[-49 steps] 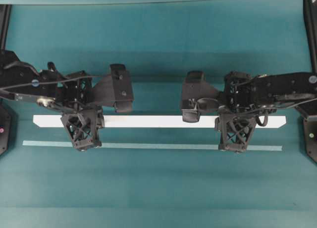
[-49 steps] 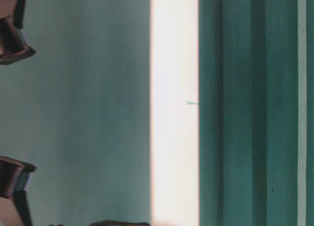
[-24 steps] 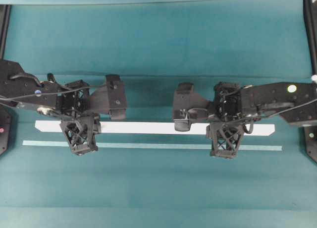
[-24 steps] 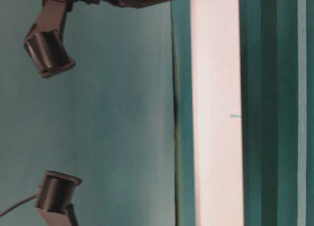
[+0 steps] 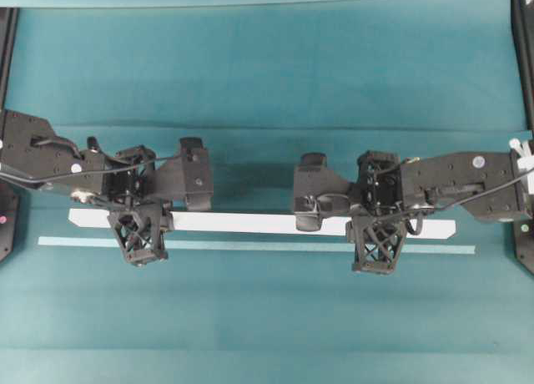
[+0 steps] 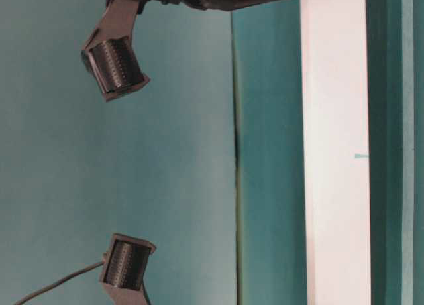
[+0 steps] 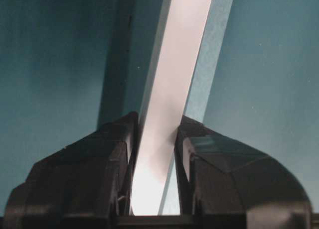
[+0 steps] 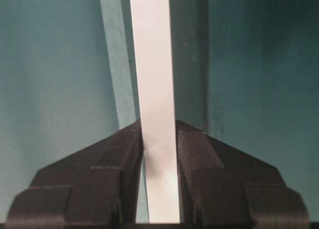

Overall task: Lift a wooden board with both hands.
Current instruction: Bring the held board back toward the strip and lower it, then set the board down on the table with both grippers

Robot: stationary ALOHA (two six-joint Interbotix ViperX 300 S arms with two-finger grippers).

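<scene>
**Board gripped at both ends, lowering apparently under way**

The board (image 5: pixel 250 223) lay level and lengthwise, parallel to the surface's (image 5: pixel 267 317) near edge, spanning most of its width. The left gripper (image 5: pixel 139 234) held it near its left end and the right gripper (image 5: pixel 373 240) near its right end.

Left wrist view: jaws closed on the board (image 7: pixel 172 89), one finger (image 7: pixel 94 174) pressed against each long edge, no gap visible. Right wrist view: same picture, jaws clamped on the board (image 8: pixel 153 79), fingers (image 8: pixel 204 174) flush against both edges.

The teal strip (image 5: pixel 250 245) lay flat on the surface just nearer its near edge than the board, and was untouched.

Progress, judged: reach and grasp were done on both sides. In both wrist views the strip (image 8: pixel 113 55) and dark shadow bands showed beneath and beside the board, which suggests it was off the surface; how high could not be told. The table-level view showed the board (image 6: pixel 334 152) as a bright band but did not settle the clearance.

Left to do: finish lowering it to the surface, keeping both ends level so it does not twist in the jaws.
</scene>
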